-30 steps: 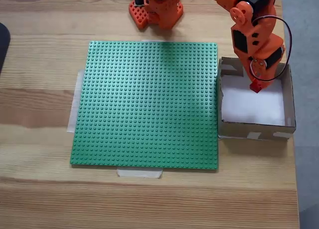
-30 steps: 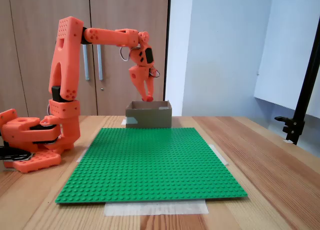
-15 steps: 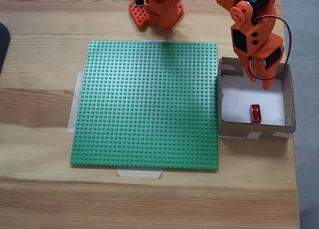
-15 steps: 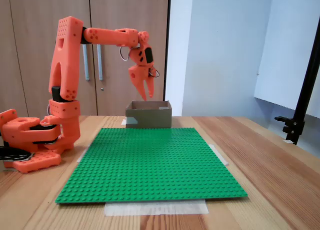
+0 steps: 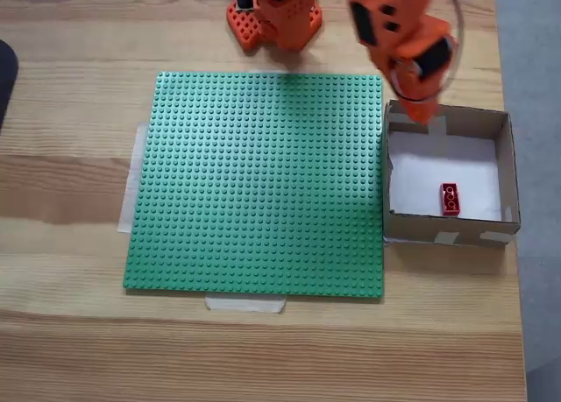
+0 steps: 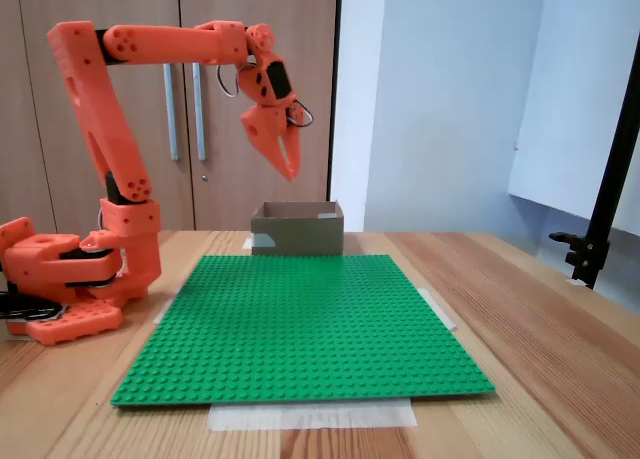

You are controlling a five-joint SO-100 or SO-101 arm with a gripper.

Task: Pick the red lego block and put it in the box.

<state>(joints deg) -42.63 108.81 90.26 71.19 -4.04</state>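
From above, you can see the red lego block lying on the white floor of the box, toward the wall nearest the camera and right of the middle, its long side running front to back. Nothing touches it. The low side-on fixed view gives you the box as a brown wall with pale tape patches; its inside is hidden there, so the block cannot be checked from that angle.

What the side-on view does give you is height: the gripper hangs well above the box rim, tips pointing down and slightly toward the box. The two fingers taper to meet at the tips, with no gap visible and nothing between them, so they look closed and empty. In the fixed view from above the gripper is motion-blurred over the box's far-left corner, and you cannot read the fingers there.

The green studded baseplate lies flat on the wooden worktop, taped at its edges, with the box just beside its right side. The arm's base sits left of the plate in the side-on view. No writing or labels can be read in either view.
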